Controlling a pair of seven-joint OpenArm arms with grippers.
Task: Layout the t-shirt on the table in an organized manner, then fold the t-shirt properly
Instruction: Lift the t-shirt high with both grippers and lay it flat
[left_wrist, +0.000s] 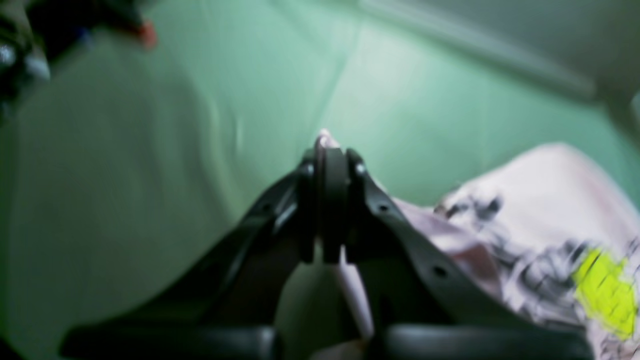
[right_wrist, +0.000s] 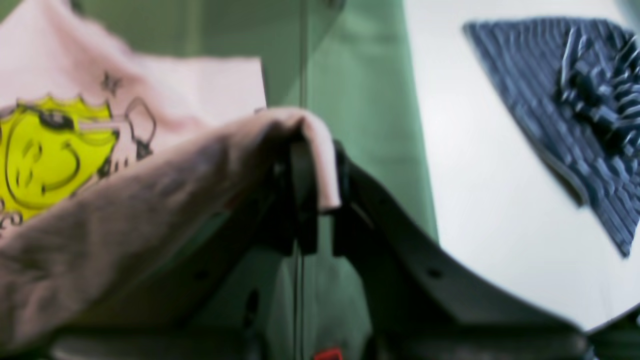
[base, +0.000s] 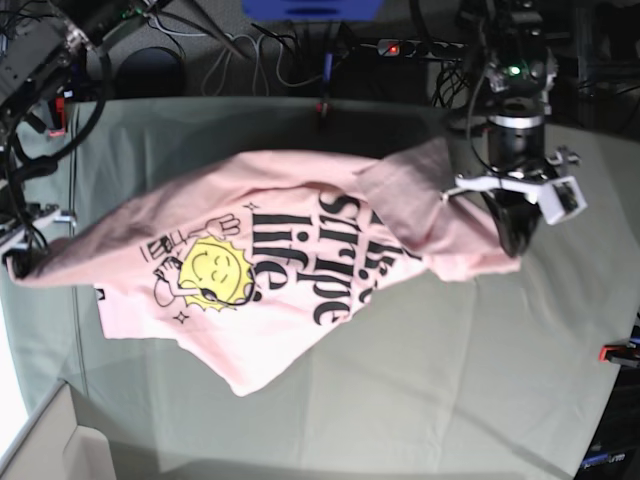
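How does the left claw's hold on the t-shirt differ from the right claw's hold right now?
The left claw pinches a thin edge of the t-shirt, with only a sliver poking past its tips; the right claw has a thicker fold draped over its tips. In the base view, the left claw holds the end with the black lettering, the right claw the end by the yellow face. Both are shut on cloth.

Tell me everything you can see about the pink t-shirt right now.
The t-shirt is light pink, soft cotton by its look, printed with big black lettering and a yellow smiling sun. It hangs stretched between both arms over the table, print up, its lower part sagging onto the cloth. The left gripper has its jaws shut on one edge; the right gripper pinches another, with fabric draped over it. One sleeve is folded over.
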